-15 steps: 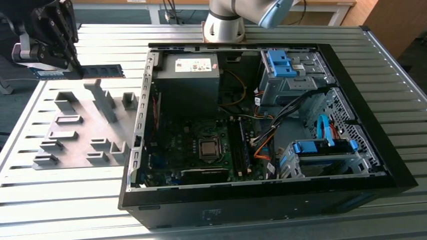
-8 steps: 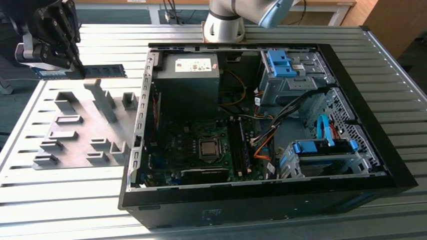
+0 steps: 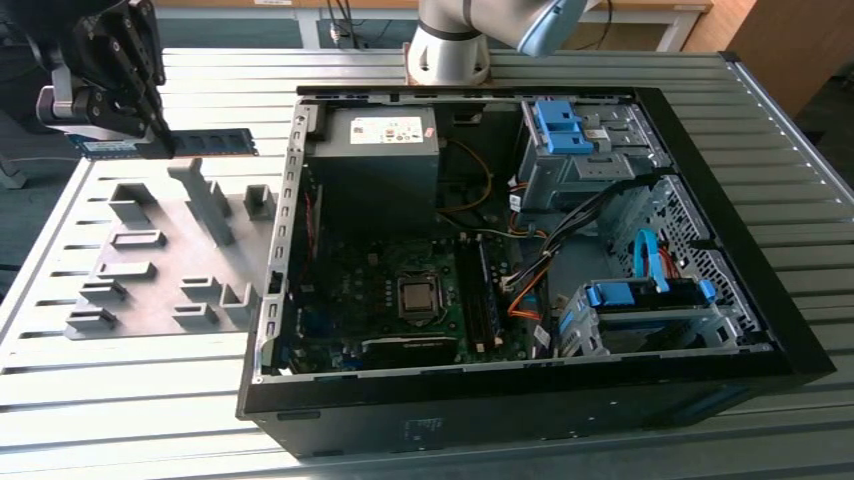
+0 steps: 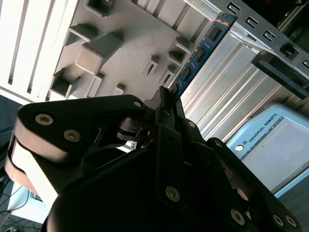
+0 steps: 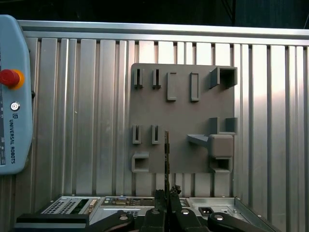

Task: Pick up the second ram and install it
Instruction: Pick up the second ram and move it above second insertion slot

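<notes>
Ram (image 3: 214, 142) clamped in hand (image 3: 152, 142) near its middle.

We see a ribbed metal counter (image 3: 134, 400), its slats catching bright light. Behind it stands a pale wooden desk (image 3: 654, 12) with cables (image 3: 340, 25) hanging beneath. A brown wooden panel (image 3: 787, 50), perhaps a cabinet, stands beside the desk. The floor (image 3: 20, 225) looks dark.

Blue-green second ram (image 3: 216, 142), black hand (image 3: 151, 146); grey fixture plate (image 3: 150, 292), ribbed silver table (image 3: 134, 392); black computer case (image 3: 534, 412), blue brackets (image 3: 561, 126)
</notes>
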Motion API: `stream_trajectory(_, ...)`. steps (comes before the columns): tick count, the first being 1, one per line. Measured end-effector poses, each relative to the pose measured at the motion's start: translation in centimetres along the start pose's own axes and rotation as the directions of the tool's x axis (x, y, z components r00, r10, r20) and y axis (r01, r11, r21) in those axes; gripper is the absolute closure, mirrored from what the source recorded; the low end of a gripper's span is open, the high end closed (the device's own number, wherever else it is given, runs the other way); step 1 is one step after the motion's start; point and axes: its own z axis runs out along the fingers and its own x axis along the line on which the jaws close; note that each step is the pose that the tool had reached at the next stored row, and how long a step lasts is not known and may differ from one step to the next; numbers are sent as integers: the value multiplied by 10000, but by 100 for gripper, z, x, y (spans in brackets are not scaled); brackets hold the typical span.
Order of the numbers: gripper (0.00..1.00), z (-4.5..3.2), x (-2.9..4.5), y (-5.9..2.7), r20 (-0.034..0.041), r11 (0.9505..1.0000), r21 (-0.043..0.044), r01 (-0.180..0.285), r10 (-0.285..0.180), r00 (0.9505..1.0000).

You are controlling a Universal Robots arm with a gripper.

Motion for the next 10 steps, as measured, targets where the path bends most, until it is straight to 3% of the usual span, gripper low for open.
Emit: stream_trajectory(10, 86, -1, 0, -43, 0, 10000, 1, 0, 0, 10000)
